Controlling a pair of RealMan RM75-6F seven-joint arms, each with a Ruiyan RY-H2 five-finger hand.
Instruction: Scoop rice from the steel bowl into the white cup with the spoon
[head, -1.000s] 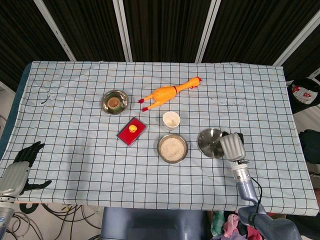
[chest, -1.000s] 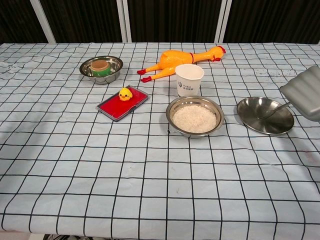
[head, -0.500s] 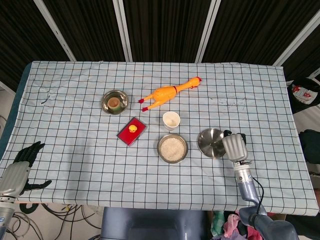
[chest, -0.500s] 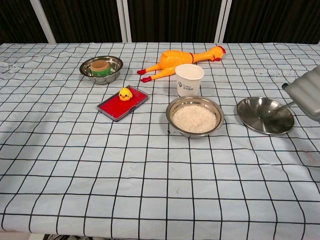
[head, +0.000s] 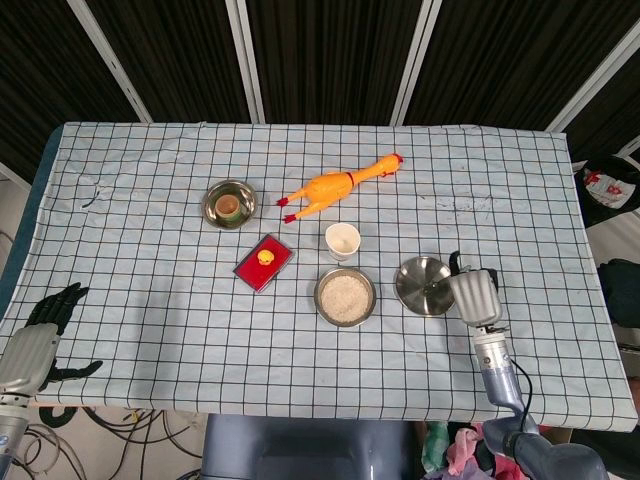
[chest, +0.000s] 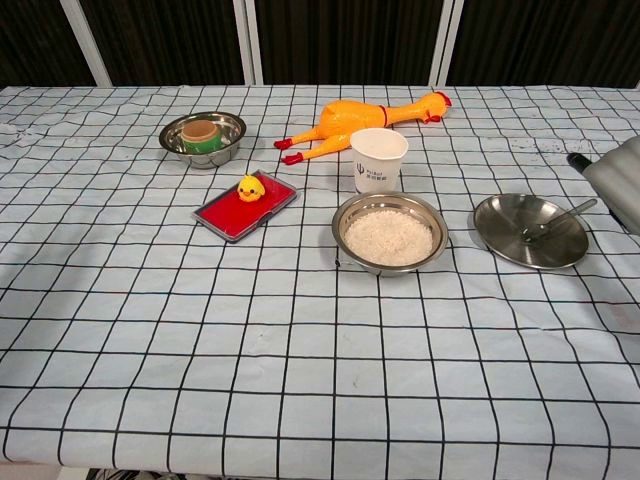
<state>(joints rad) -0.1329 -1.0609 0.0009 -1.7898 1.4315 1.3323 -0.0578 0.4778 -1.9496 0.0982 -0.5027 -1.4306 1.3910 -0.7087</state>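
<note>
Head view
Rice bowl (head: 345, 296): steel, full of white rice, near the table's (head: 150, 300) front centre.
Cup (head: 342, 240): white, upright, just behind the rice bowl.
Spoon (head: 437, 291): lying in the shallow steel dish (head: 420, 283), right of the rice bowl.
Right hand (head: 474, 296): at the dish's right rim, back of the hand up; fingers hidden, cannot tell whether it holds anything.
Left hand (head: 45, 320): off the table's front left corner, fingers spread, holding nothing.

Chest view
Spoon (chest: 553, 221): bowl end in the dish (chest: 530, 232), handle resting over the right rim.
Right hand (chest: 618, 179): only an edge shows at the frame's right; grip not discernible.
Cup (chest: 378, 159): just behind the rice bowl (chest: 390, 233).
</note>
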